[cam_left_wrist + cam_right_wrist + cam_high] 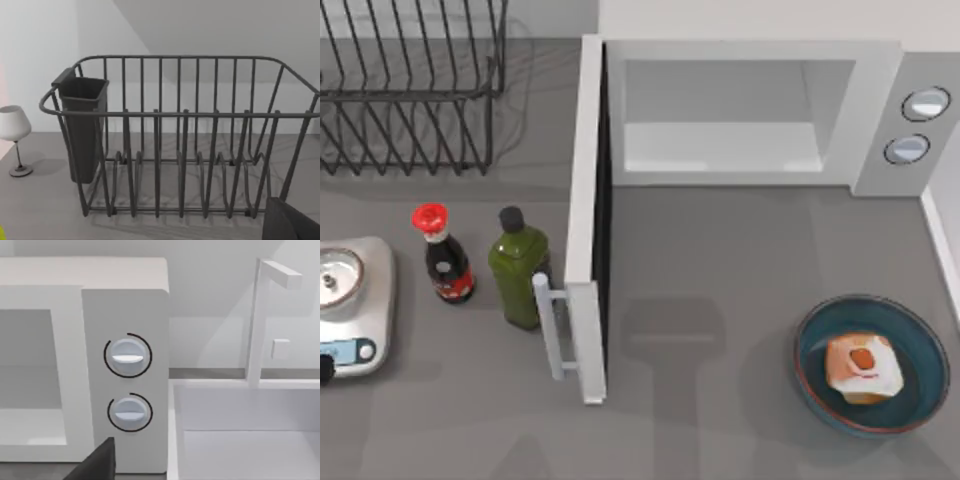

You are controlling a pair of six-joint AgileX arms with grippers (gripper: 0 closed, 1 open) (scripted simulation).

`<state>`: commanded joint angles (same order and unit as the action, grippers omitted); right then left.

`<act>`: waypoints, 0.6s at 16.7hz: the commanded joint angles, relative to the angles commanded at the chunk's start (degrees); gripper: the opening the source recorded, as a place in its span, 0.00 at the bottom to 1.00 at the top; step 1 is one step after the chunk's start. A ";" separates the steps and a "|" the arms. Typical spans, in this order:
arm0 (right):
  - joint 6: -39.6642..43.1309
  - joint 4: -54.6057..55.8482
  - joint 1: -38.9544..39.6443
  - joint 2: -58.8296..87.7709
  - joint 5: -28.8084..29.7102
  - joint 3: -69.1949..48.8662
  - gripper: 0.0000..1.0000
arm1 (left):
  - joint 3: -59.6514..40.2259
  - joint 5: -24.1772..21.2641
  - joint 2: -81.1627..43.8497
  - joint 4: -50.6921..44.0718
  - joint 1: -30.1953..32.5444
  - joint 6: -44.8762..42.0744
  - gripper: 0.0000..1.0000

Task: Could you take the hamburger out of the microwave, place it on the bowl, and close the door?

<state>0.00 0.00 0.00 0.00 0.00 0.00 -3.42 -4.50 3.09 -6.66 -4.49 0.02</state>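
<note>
Since the hamburger [862, 367] already sits in the bowl [816, 352] and the microwave [876, 110] stands empty, only swinging the door [588, 230] shut remains; neither gripper's grip can be told.

Grey table [740, 260] with microwave [880, 120], bowl [820, 385], rack [410, 90], scale [375, 300], two bottles [520, 268].

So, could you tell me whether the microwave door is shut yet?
Open: the door stands swung out from the microwave, exposing its cavity.
</note>
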 joint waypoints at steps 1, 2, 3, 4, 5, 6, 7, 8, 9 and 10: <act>0.00 0.00 0.00 0.00 0.00 0.00 1.00 | 0.00 0.00 0.00 0.00 0.00 0.00 0.00; 0.00 0.00 0.00 0.00 0.00 0.00 1.00 | -0.14 -0.15 -0.22 0.15 -0.21 0.02 0.00; 0.00 0.00 0.00 0.00 0.00 0.00 1.00 | -0.17 0.00 -0.24 0.14 -0.05 0.02 0.00; 0.00 0.00 0.00 0.00 0.00 0.00 1.00 | -0.25 0.74 -0.34 0.15 0.69 0.02 0.00; 0.00 0.00 0.00 0.00 0.00 0.00 1.00 | -0.34 2.07 -0.54 0.27 2.02 0.02 0.00; 0.00 0.00 0.00 0.00 0.00 0.00 1.00 | -0.41 3.96 -0.83 0.49 3.91 0.01 0.00; 0.00 0.00 0.00 0.00 0.00 0.00 1.00 | -0.47 6.40 -1.18 0.77 6.35 0.01 0.00; 0.00 0.00 0.00 0.00 0.00 0.00 1.00 | -0.50 9.26 -1.59 1.15 9.20 0.01 0.00; 0.00 0.00 0.00 0.00 0.00 0.00 1.00 | -0.48 11.86 -2.04 1.61 11.80 0.01 0.00; 0.00 0.00 0.00 0.00 0.00 0.00 1.00 | -0.43 14.41 -2.50 2.14 14.35 0.00 0.00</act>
<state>0.00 0.00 0.00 0.00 0.00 0.00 -3.85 9.91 0.58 -4.52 9.86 0.03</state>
